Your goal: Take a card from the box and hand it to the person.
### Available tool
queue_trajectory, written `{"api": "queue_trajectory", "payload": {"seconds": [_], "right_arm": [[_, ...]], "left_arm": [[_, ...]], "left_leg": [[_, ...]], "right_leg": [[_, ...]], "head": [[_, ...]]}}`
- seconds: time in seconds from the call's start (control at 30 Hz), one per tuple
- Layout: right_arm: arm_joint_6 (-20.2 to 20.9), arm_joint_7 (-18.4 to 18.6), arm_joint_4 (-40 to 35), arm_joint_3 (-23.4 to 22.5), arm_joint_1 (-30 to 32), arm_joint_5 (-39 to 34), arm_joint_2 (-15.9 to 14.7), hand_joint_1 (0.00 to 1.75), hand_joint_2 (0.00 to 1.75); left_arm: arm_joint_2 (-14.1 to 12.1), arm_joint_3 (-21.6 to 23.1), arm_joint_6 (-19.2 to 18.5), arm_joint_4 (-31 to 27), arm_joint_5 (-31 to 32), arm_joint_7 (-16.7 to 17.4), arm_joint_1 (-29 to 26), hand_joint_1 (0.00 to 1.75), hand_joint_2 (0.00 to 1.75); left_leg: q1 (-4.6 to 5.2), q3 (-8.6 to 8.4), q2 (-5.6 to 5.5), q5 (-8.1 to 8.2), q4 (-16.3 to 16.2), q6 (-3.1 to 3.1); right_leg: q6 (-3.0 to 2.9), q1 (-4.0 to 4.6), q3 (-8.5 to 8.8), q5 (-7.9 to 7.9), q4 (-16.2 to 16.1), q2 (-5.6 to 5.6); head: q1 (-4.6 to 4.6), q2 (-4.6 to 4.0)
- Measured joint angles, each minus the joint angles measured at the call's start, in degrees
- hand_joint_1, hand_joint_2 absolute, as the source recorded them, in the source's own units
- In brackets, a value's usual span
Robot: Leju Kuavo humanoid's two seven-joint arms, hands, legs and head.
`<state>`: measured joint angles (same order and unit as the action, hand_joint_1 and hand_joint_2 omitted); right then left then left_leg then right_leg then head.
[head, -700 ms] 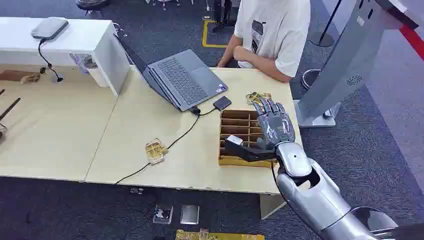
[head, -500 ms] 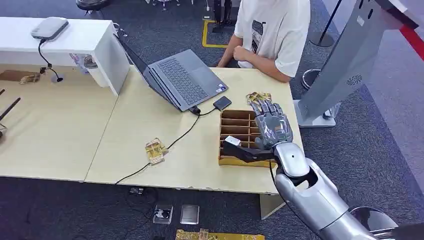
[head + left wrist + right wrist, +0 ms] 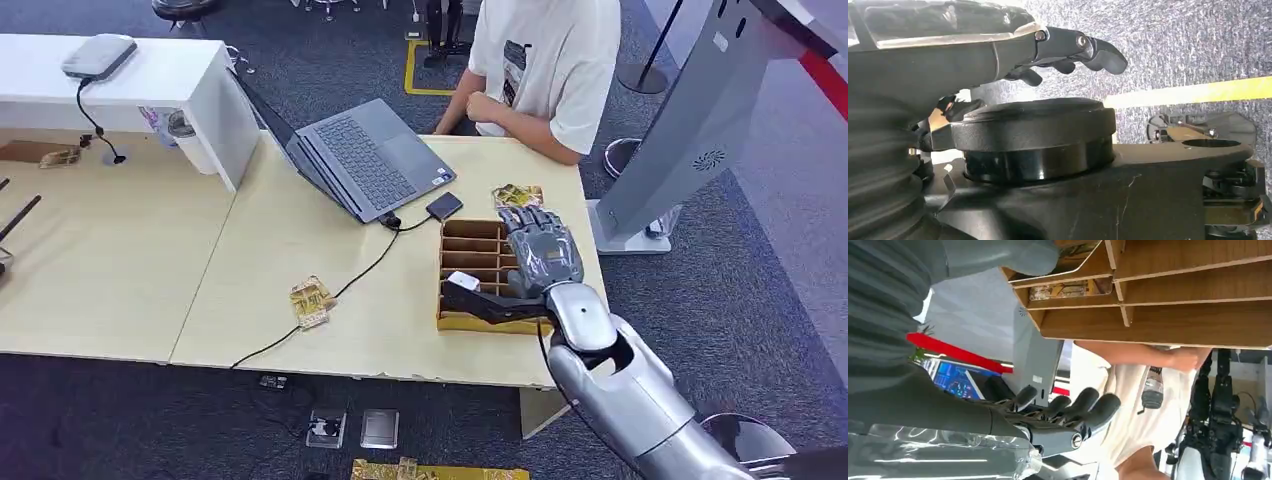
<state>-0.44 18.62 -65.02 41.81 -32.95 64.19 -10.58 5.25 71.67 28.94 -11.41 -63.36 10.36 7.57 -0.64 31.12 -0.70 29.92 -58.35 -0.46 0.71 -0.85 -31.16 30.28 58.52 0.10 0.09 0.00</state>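
A wooden box point(image 3: 474, 246) with several slots stands near the table's right edge. My right hand point(image 3: 541, 252) lies spread over its right side, fingers partly curled and pointing toward the person point(image 3: 545, 60) in a white T-shirt, thumb point(image 3: 468, 295) out across the front slots. It holds nothing. In the right wrist view the box point(image 3: 1173, 315) is close, with a gold patterned card point(image 3: 1068, 290) lying in one slot just beyond the thumb point(image 3: 998, 257), and my fingers point(image 3: 1068, 407) apart. My left hand point(image 3: 1073, 47) hangs over grey carpet with fingers loosely bent and nothing in them.
More gold cards point(image 3: 517, 193) lie just behind the box, and another point(image 3: 310, 301) lies mid-table beside a black cable point(image 3: 360, 270). An open laptop point(image 3: 370, 155) and a small black adapter point(image 3: 444, 206) sit behind the box. A grey kiosk stand point(image 3: 690, 120) rises to the right.
My right hand has shifted slightly left and lower over the box, thumb moving with it. The person and the things on the table have not moved.
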Motion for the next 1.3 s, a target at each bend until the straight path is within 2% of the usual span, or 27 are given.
{"api": "queue_trajectory", "payload": {"seconds": [0.03, 0.43, 0.6, 0.67, 0.77, 1.3], "right_arm": [[0.15, 0.07, 0.04, 0.00, -0.08, -0.04, -0.02, 0.56, 1.75], [1.23, 0.24, 0.33, 0.28, -0.37, -0.98, -0.66, 0.40, 1.75], [1.44, 0.24, 0.39, 0.44, -0.40, -1.03, -0.81, 0.44, 1.75], [1.53, 0.22, 0.52, 0.50, -0.49, -1.16, -0.85, 0.56, 1.75], [1.60, 0.07, 0.72, 0.66, -0.82, -1.27, -0.85, 0.61, 1.75], [1.58, -0.26, 1.73, 1.88, -1.35, -1.95, -0.81, 0.54, 1.75]], "left_arm": [[0.00, 0.00, 0.00, 0.00, 0.00, 0.00, 0.00, 0.00, 1.75], [0.00, 0.04, -0.13, 0.00, 0.15, 0.00, 0.03, 0.00, 1.75], [0.00, 0.07, -0.39, 0.00, 0.33, -0.11, 0.04, 0.00, 1.75], [0.00, 0.11, -0.57, 0.00, 0.33, -0.11, 0.05, 0.00, 1.75], [0.00, 0.11, -0.57, 0.00, 0.35, -0.11, 0.06, 0.00, 1.75], [-0.02, 0.11, -0.63, 0.00, 0.42, -0.35, 0.07, 0.00, 1.75]], "left_leg": [[0.00, -0.01, 0.00, 0.00, 0.00, 0.00], [0.00, 0.00, 0.00, 0.00, 0.00, 0.00], [0.00, 0.00, 0.00, 0.00, 0.00, 0.00], [0.00, 0.00, 0.00, 0.00, 0.00, 0.00], [0.00, 0.00, 0.00, 0.00, 0.00, 0.00], [0.00, 0.01, 0.00, 0.00, 0.00, 0.00]], "right_leg": [[0.00, 0.00, 0.00, 0.00, 0.00, 0.00], [0.00, 0.00, 0.00, 0.00, 0.00, 0.00], [0.00, 0.00, 0.00, 0.00, 0.00, 0.00], [0.00, 0.00, 0.00, 0.00, 0.00, 0.00], [0.00, 0.00, 0.00, 0.00, 0.00, 0.00], [0.00, 0.00, 0.00, 0.00, 0.00, 0.00]], "head": [[0.02, 0.00], [-0.02, 0.00], [0.00, 0.00], [0.02, 0.00], [0.02, 0.00], [0.02, 0.00]]}}
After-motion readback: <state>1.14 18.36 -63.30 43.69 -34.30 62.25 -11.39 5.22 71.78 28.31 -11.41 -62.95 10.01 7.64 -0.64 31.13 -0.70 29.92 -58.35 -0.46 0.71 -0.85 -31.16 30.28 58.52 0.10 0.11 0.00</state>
